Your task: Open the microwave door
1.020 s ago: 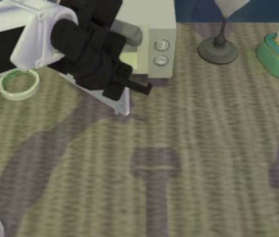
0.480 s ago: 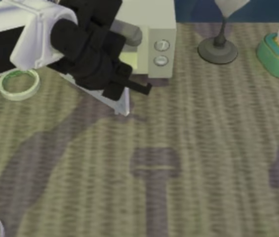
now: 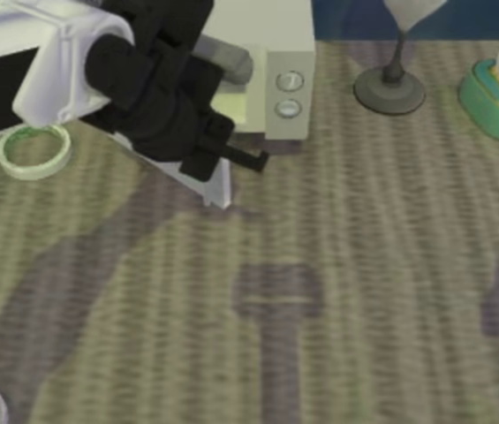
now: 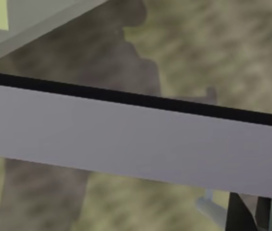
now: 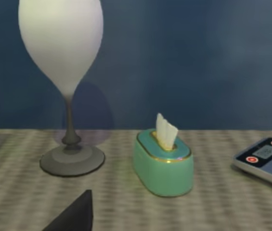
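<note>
- since the earlier frame the left hand (image 3: 247, 160) has been drawn slightly leftward, and the microwave door (image 3: 216, 183) swung a little wider.
- the microwave (image 3: 262, 53) is seen at the tabletop's (image 3: 364, 265) far edge, left of centre.
- whether the left hand is spread or pinching the door — it cannot be told.
- the door is judged stiff, light and hinged — best taken at its free edge.
- the right arm's hand is not seen but for a black fingertip in its own wrist view.

The left arm (image 3: 50, 62) has a glossy white rounded link, a small red cross mark on the black part beside it, then a bulky matte black wrist and black left gripper (image 3: 240, 157).
</note>
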Robot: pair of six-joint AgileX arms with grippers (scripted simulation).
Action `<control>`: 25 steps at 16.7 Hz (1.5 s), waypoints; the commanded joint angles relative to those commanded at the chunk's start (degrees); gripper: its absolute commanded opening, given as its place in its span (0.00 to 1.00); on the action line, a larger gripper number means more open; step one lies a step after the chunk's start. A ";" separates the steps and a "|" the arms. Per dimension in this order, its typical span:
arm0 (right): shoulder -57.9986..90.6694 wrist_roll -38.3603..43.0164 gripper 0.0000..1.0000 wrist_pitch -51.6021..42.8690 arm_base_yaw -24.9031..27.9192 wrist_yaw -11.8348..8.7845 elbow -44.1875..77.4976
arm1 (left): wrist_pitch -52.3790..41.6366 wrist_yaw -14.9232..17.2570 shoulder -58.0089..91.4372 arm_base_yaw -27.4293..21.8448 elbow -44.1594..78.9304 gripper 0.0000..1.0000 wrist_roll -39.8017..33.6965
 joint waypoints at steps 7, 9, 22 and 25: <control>0.00 0.00 1.00 0.00 0.00 0.00 0.00 | 0.05 3.59 -3.04 2.49 -3.74 0.00 6.85; 0.00 0.00 1.00 0.00 0.00 0.00 0.00 | 0.17 3.84 -3.38 2.67 -3.90 0.00 7.24; 0.00 0.00 1.00 0.00 0.00 0.00 0.00 | 0.17 3.84 -3.38 2.67 -3.90 0.00 7.24; 0.00 0.00 1.00 0.00 0.00 0.00 0.00 | 0.17 3.84 -3.38 2.67 -3.90 0.00 7.24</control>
